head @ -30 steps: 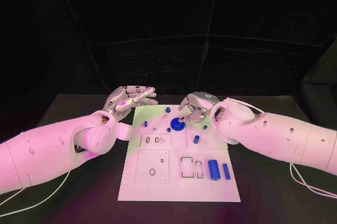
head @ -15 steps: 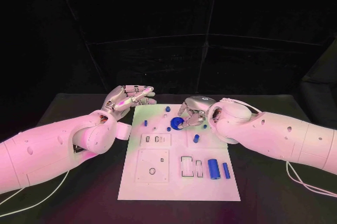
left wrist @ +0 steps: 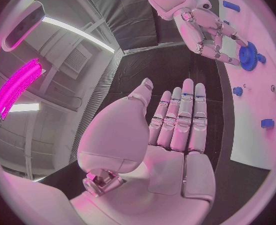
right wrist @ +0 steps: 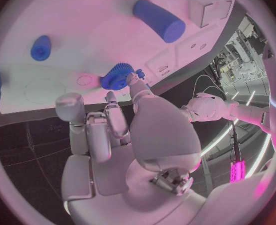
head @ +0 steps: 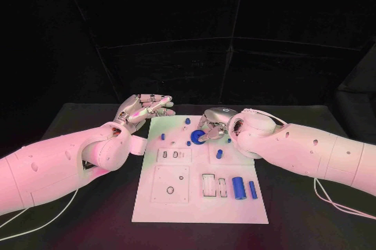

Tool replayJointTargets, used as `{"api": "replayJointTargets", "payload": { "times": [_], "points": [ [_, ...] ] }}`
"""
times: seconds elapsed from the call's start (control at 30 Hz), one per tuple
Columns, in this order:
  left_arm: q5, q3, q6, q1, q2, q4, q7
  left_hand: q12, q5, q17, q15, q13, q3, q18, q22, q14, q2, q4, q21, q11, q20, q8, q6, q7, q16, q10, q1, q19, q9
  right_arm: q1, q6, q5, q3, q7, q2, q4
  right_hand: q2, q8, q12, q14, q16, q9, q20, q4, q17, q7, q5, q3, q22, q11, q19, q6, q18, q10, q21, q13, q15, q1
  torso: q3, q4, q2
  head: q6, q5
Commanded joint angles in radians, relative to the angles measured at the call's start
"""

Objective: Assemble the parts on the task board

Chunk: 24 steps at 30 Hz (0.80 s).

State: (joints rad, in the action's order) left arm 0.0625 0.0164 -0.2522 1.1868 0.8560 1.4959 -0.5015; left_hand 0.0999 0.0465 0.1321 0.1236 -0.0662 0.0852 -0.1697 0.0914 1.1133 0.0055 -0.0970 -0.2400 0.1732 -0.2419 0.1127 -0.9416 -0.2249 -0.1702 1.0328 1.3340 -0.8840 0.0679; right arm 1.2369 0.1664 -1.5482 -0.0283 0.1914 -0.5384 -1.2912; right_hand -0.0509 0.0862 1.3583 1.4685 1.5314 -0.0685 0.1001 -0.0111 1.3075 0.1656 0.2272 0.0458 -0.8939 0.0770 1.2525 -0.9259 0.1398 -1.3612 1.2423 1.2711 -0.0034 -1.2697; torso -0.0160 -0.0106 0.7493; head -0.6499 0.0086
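The white task board (head: 157, 206) lies in the middle of the black table. My right hand (head: 213, 125) hovers over its far part and pinches a blue gear (head: 196, 137) between thumb and fingertips; the gear (right wrist: 117, 76) lies flat on the board (right wrist: 81, 15). My left hand (head: 145, 108) is raised beside the board's far left corner, palm (left wrist: 175, 135) up, fingers straight and apart, holding nothing. The left wrist view also takes in the right hand (left wrist: 210, 32) with the gear (left wrist: 247, 55).
A thick blue cylinder (head: 239, 188) and a thin one (head: 252, 191) lie near the board's right edge beside rectangular slots (head: 209, 186). Small blue pegs (head: 219, 154) (head: 187, 121) (head: 163, 137) stand on the far half. Black table surrounds the board.
The right hand has shifted slightly left and nearer, while the gear has stayed flat in its place. The left hand has stayed where it was.
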Motion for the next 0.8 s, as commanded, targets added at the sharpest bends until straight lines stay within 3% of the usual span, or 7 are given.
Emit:
{"api": "replayJointTargets", "payload": {
  "times": [0.03, 0.67, 0.8],
  "points": [
    [0.004, -0.001, 0.012, 0.002, 0.0, 0.001, -0.003, -0.003, 0.002, 0.001, 0.003, 0.001, -0.001, -0.015, -0.002, 0.001, 0.009, 0.006, 0.004, 0.0, 0.0, -0.006, -0.006, -0.002, 0.004, 0.005, 0.001, -0.005, -0.001, 0.001, -0.017, -0.017, 0.0, 0.009, 0.003, 0.003, 0.004, 0.005, 0.008, 0.079, 0.005, -0.002, 0.008, 0.009, 0.148, 0.0, -0.002, 0.002, -0.001, 0.001, 0.001, 0.001, -0.013, -0.007, 0.006, 0.003, 0.006, -0.019, 0.0, 0.0006, 0.0, -0.001, 0.0],
    [0.004, -0.001, 0.014, 0.002, -0.001, -0.001, 0.0, -0.003, 0.002, 0.001, 0.003, 0.001, -0.001, -0.015, -0.002, 0.001, 0.009, 0.006, 0.004, 0.0, 0.0, -0.006, -0.006, -0.002, 0.004, 0.005, 0.001, -0.005, -0.001, -0.006, -0.04, -0.043, 0.0, 0.017, 0.014, 0.011, 0.006, 0.007, 0.007, 0.08, 0.007, -0.002, 0.007, 0.019, 0.154, 0.0, -0.014, 0.004, -0.005, 0.001, 0.002, 0.002, -0.014, -0.007, 0.009, 0.004, 0.005, -0.036, 0.0009, 0.0004, -0.001, -0.004, -0.001],
    [0.004, -0.001, 0.014, 0.002, -0.001, -0.002, 0.001, -0.003, 0.002, 0.001, 0.003, 0.001, -0.001, -0.015, -0.002, 0.001, 0.009, 0.006, 0.004, 0.0, 0.0, -0.006, -0.006, -0.002, 0.004, 0.005, 0.001, -0.005, -0.001, -0.007, -0.017, -0.05, 0.0, 0.023, 0.016, 0.01, 0.027, 0.018, 0.013, 0.08, 0.007, -0.005, 0.006, 0.024, 0.156, -0.004, -0.028, 0.016, -0.01, -0.002, 0.005, -0.018, -0.015, -0.013, 0.013, 0.012, 0.003, -0.05, 0.0008, 0.0008, 0.0, -0.004, 0.0]
  ]
}}
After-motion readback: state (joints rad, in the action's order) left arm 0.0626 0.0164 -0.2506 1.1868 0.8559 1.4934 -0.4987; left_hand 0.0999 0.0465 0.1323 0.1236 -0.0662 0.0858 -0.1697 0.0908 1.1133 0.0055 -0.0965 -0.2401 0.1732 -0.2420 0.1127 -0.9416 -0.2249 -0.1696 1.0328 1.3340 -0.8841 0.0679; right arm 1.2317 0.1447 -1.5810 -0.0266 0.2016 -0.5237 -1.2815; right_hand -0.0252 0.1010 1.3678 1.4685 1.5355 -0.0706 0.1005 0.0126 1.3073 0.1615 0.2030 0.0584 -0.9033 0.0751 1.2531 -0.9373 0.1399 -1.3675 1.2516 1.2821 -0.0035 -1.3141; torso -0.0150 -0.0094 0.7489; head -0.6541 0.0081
